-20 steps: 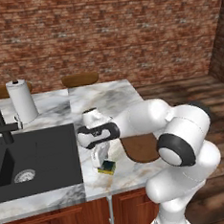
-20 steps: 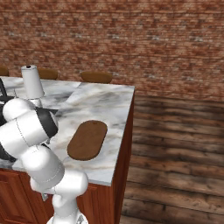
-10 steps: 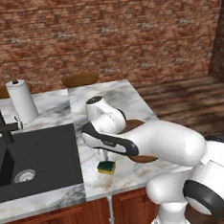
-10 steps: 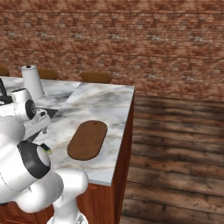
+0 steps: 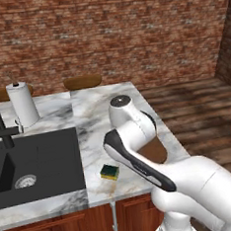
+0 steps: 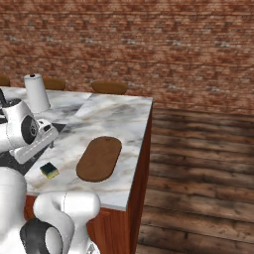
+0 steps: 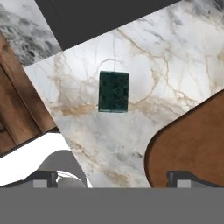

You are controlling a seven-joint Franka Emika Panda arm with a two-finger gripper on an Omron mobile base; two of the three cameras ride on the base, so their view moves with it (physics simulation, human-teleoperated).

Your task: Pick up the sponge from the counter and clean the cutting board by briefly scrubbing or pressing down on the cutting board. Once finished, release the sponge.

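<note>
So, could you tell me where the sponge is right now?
The sponge lies flat on the counter near its front edge, between the sink and the cutting board.

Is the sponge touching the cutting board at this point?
Apart. The hand view shows bare marble counter between the sponge and the cutting board; the right base view shows the same gap.
</note>
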